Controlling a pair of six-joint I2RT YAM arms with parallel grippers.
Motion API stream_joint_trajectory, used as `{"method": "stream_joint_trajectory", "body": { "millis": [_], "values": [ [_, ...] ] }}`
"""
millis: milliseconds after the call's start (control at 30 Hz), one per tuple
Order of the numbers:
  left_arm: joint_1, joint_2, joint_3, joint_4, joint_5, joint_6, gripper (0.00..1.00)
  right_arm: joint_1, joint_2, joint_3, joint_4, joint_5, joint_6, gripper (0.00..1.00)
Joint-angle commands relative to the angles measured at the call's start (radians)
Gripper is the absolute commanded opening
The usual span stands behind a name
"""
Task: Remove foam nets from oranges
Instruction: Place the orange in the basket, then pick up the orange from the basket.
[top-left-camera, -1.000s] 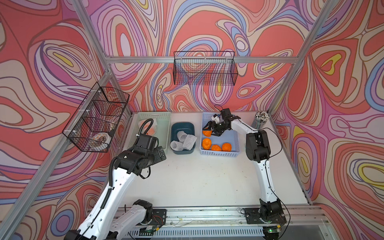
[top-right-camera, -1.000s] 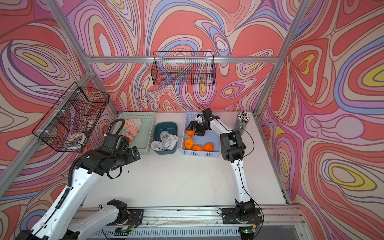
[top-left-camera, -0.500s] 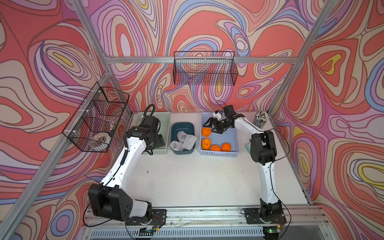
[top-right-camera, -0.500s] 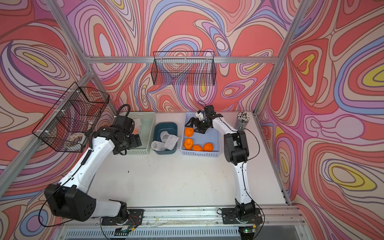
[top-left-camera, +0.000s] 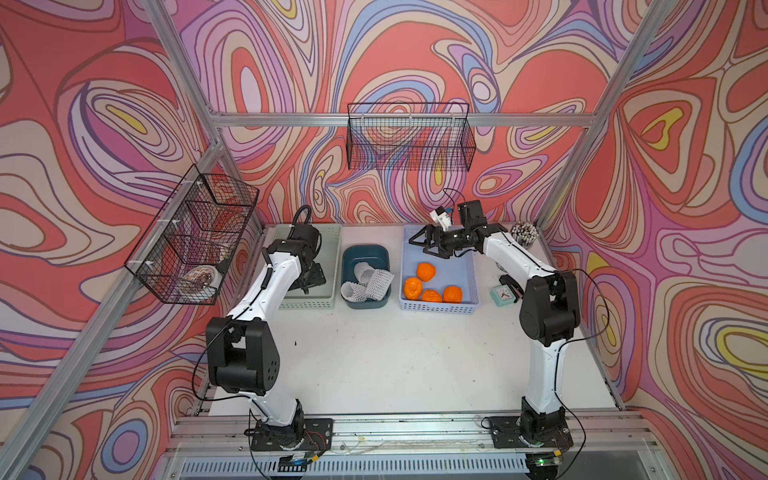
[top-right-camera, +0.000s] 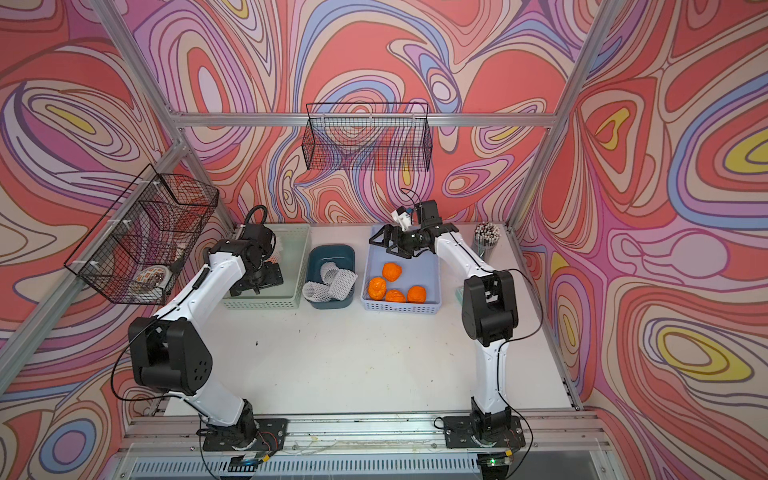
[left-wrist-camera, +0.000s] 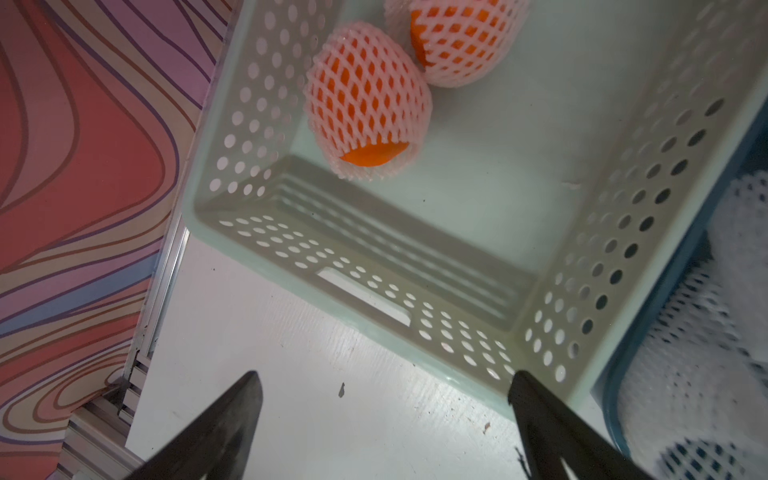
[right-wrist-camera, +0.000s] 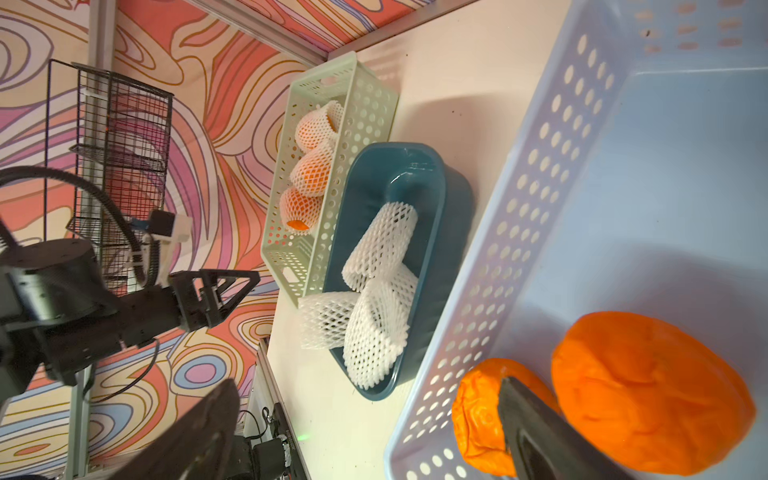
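Several bare oranges (top-left-camera: 426, 272) (top-right-camera: 392, 271) lie in the pale blue basket (top-left-camera: 436, 308). My right gripper (top-left-camera: 422, 245) (right-wrist-camera: 370, 388) hangs open above that basket's far end, with nothing held; one finger shows in front of an orange (right-wrist-camera: 478, 415). Loose white foam nets (top-left-camera: 368, 282) (right-wrist-camera: 378, 266) fill the dark teal tub (top-left-camera: 365, 251). Oranges still inside foam nets (left-wrist-camera: 368, 95) (right-wrist-camera: 309, 174) sit in the green basket (top-left-camera: 307, 305) (left-wrist-camera: 365, 286). My left gripper (top-left-camera: 309, 282) (left-wrist-camera: 384, 384) is open and empty over the green basket's near end, short of the netted oranges.
A black wire basket (top-left-camera: 409, 137) hangs on the back wall. Another wire basket (top-left-camera: 191, 237) hangs on the left wall and holds a bowl. A cup of sticks (top-left-camera: 524, 235) and a small clock (top-left-camera: 503, 294) stand right of the blue basket.
My left arm has stretched from the table's front left out over the green basket. My right gripper has opened wider and risen well up, leaving an orange in the blue basket.
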Motion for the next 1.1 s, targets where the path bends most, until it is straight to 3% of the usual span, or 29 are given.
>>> {"method": "stream_joint_trajectory", "body": {
  "millis": [0, 133, 500, 1067],
  "values": [
    [0.027, 0.048, 0.033, 0.047, -0.017, 0.041, 0.94, -0.002, -0.085, -0.043, 0.002, -0.025, -0.001, 0.98],
    [0.034, 0.114, 0.055, 0.071, -0.019, 0.072, 0.89, -0.003, -0.140, -0.095, 0.001, -0.044, -0.004, 0.98],
    [0.066, 0.220, 0.063, 0.161, -0.049, 0.119, 0.88, -0.003, -0.221, -0.194, -0.017, -0.088, -0.030, 0.98],
    [0.110, 0.320, 0.085, 0.302, -0.069, 0.224, 0.91, -0.003, -0.202, -0.248, -0.020, -0.118, -0.053, 0.98]
  ]
}}
